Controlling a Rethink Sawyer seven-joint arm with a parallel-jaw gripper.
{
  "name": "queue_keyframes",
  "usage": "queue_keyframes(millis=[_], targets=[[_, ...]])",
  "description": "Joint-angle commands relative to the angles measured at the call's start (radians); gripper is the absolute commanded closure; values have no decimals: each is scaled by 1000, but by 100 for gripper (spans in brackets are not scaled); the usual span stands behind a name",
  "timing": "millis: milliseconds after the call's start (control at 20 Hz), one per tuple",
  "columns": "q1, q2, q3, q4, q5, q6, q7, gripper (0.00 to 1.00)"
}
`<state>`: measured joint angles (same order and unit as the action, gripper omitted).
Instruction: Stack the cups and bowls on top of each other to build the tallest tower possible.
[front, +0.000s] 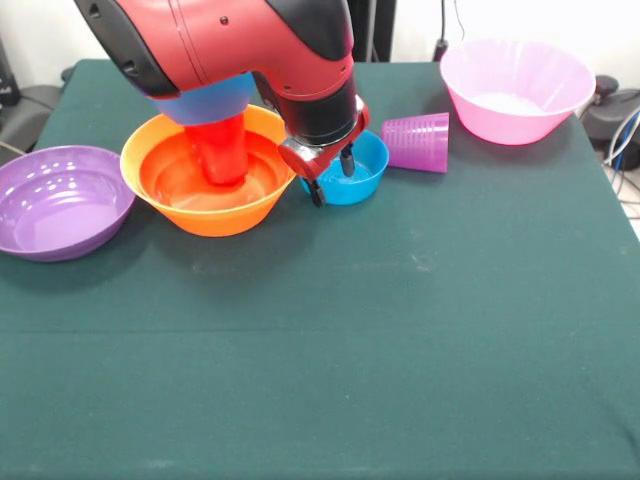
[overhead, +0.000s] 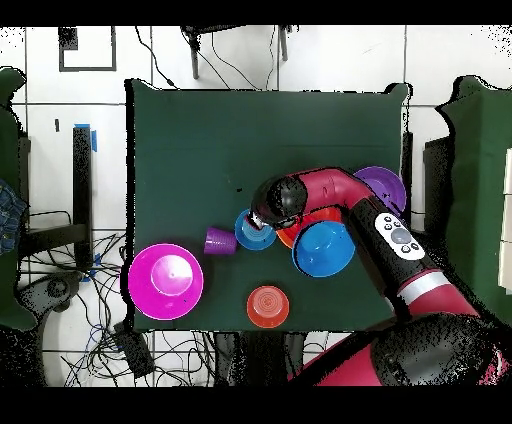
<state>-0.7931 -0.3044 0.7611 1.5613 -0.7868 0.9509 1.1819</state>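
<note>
Front view: claw (front: 333, 177) straddles small blue bowl (front: 352, 170) rim, seemingly.

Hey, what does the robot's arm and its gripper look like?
The arm has glossy red rounded shells with black sections at the joints. A black cuff leads to a red-trimmed gripper with short dark fingers. In the overhead view, a grey panel with dark buttons sits on one link.

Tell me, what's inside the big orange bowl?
A red cup stands inside the big orange bowl, with a blue bowl sitting on top of it. The robot arm covers part of that blue bowl in the front view, but the overhead view shows nothing higher.
</note>
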Motion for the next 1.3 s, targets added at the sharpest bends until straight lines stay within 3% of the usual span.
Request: queue_keyframes(millis=[50,400,1300], targets=[[16,47,-37,34,-123,-58,-259,0],[5,30,-37,73,-126,-79,-238,0],[25,32,-23,51,-99,-85,-197,0]])
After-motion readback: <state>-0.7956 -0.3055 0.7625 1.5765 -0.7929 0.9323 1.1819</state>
